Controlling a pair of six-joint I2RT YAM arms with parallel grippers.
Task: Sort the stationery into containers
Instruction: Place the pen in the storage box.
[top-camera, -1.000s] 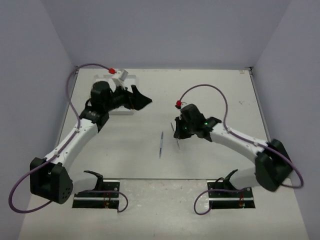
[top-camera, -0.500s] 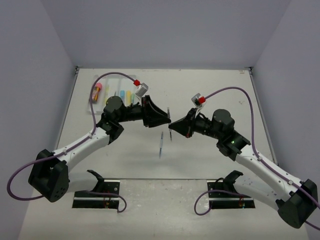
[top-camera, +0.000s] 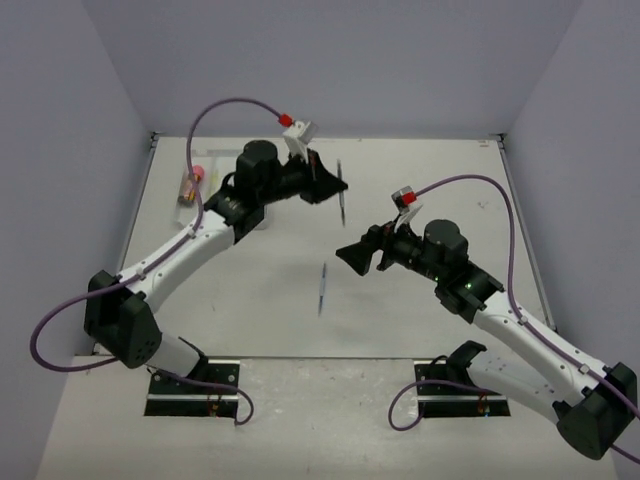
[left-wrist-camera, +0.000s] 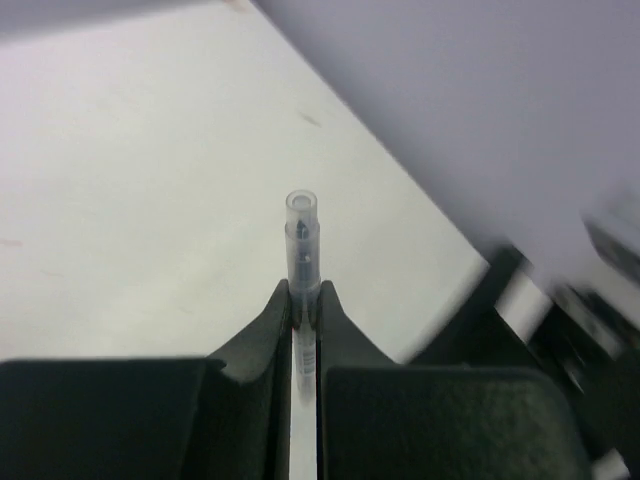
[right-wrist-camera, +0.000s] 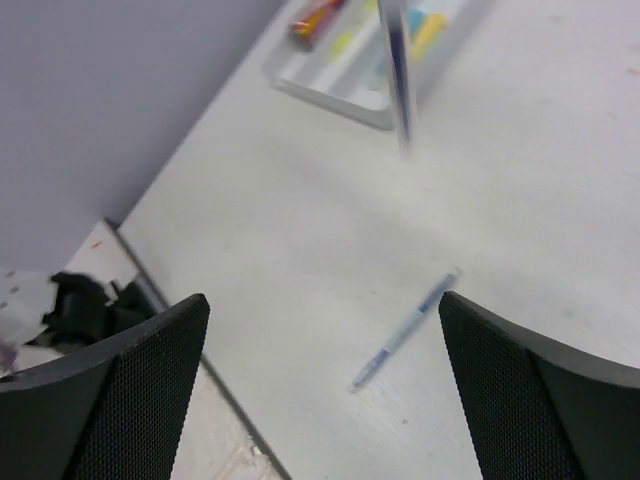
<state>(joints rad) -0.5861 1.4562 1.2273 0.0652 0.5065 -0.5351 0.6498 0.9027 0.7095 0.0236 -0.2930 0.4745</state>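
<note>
Now the left tool (left-wrist-camera: 303, 300) is pinched tight on a clear-ended thin pen (left-wrist-camera: 301, 235), whose end sticks out past the fingertips. From the top camera this pen hangs roughly upright in the air over the far middle of the tabletop (top-camera: 250, 300), to the right of the white tray (right-wrist-camera: 330, 95). The right tool (right-wrist-camera: 322, 300) is spread wide with nothing between its 2 fingers (right-wrist-camera: 130, 390). It hovers near the tabletop's centre, pointing toward the left arm (top-camera: 180, 260). A blue pen (top-camera: 322, 288) lies flat on the tabletop between the 2 arms, near the right tool and touching neither tool. In the right wrist view the tray sits at the top edge. It holds the pink-capped orange tube (right-wrist-camera: 315, 18) in the compartment nearest the left wall. A yellow highlighter (right-wrist-camera: 432, 32) shows blurred in a compartment further in. The left arm covers most of the tray in the top view.
</note>
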